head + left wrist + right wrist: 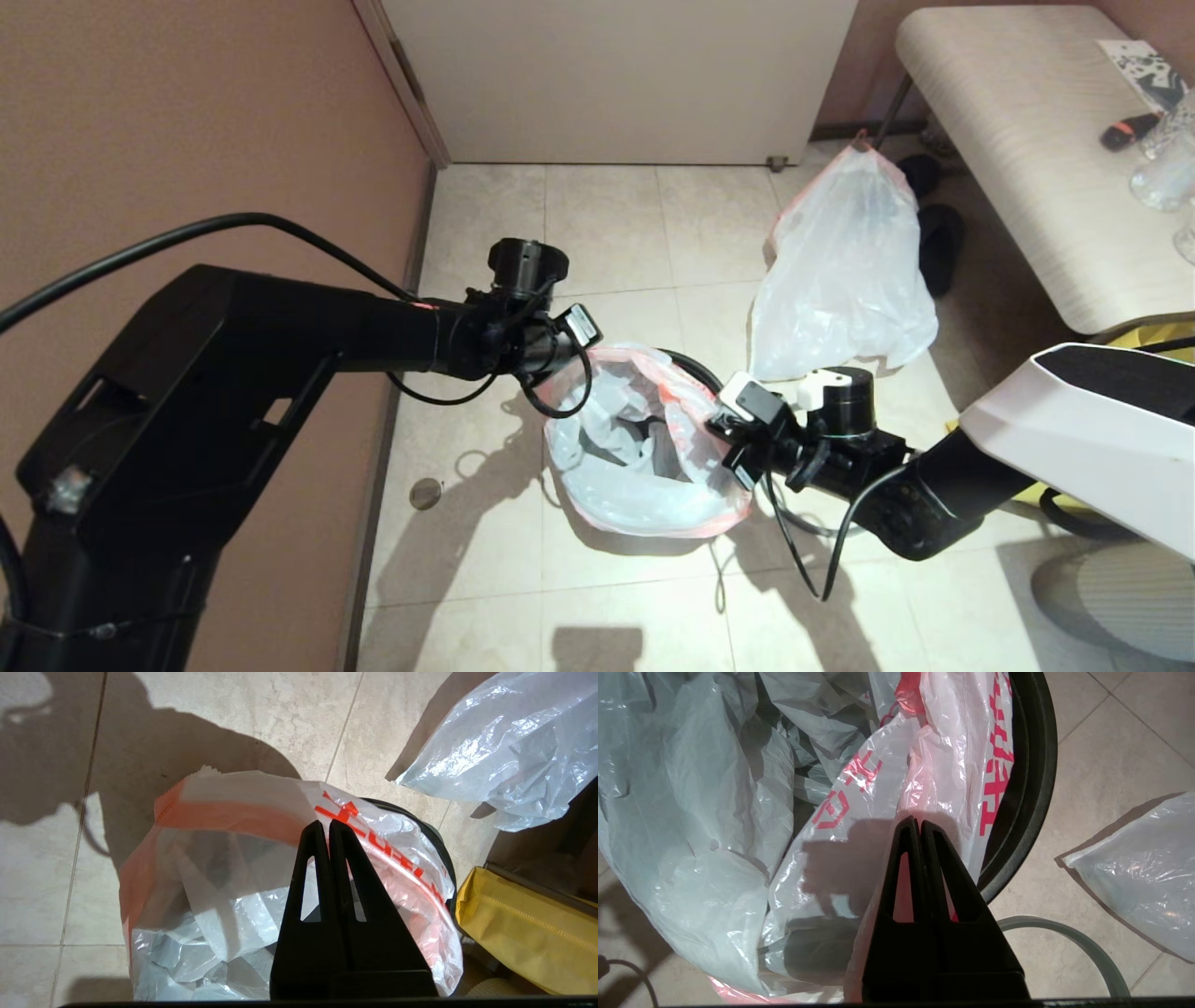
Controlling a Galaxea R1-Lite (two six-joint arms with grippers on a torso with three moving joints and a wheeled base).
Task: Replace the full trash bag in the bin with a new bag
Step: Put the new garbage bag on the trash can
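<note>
The new bag (644,439) is thin white plastic with an orange-red hem and red lettering. It hangs open in the black bin (1031,788) and drapes over most of its rim. My left gripper (326,823) is at the bag's left edge and is shut on the hem, which it holds raised. My right gripper (920,822) is at the bag's right edge, shut on the film just inside the bin's rim. The full trash bag (840,271) stands bulging on the floor behind and to the right, gathered to a point on top. The grey ring (1064,933) lies on the floor beside the bin.
A brown wall (187,140) runs close along the left, with a white door (616,75) at the back. A cushioned bench (1027,140) stands at the right, dark slippers (943,243) under it. A yellow fabric bag (523,933) lies right of the bin. A round floor drain (426,493) sits near the wall.
</note>
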